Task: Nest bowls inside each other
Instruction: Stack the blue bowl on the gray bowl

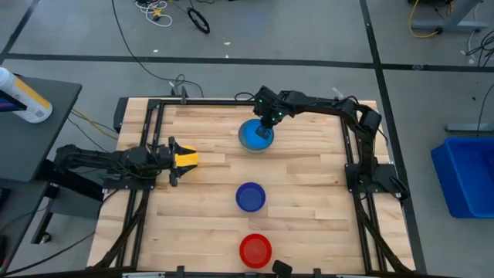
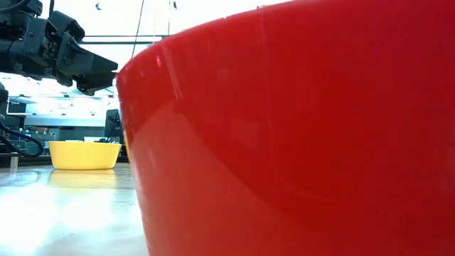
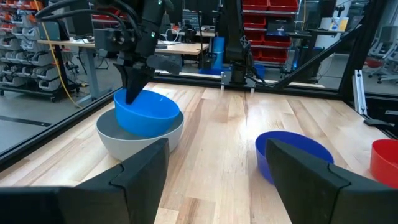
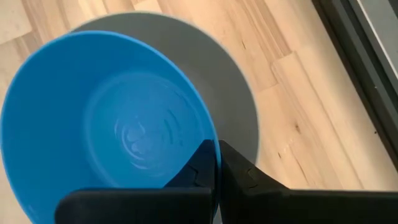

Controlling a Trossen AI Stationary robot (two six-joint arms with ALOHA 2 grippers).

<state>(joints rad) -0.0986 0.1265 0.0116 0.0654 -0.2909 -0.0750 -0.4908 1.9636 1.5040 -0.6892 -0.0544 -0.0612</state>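
The light blue bowl (image 1: 253,139) sits tilted with its lower part inside the grey bowl (image 3: 140,140) at the table's far middle. My right gripper (image 1: 266,130) is shut on it. The dark blue bowl (image 1: 250,197) stands on the table nearer the front. The red bowl (image 1: 255,250) stands at the near edge and fills the low view. The yellow bowl (image 2: 84,154) rests on the table at the left. My left gripper (image 1: 176,161) hangs open and level above it. My right gripper pinches the light blue bowl's rim (image 4: 213,146) on its far right side, one finger inside the bowl and one outside. The fingers (image 3: 132,93) come from above, slanting down from the far right. The bowl tilts in the hold, its bottom down in the grey bowl.
A dark metal frame (image 1: 355,139) runs round the wooden table top. Bare wood lies between the bowls and toward the right edge. A blue bin (image 1: 467,174) stands on the floor at the right, and a white bottle (image 1: 23,96) lies on a side surface at the left.
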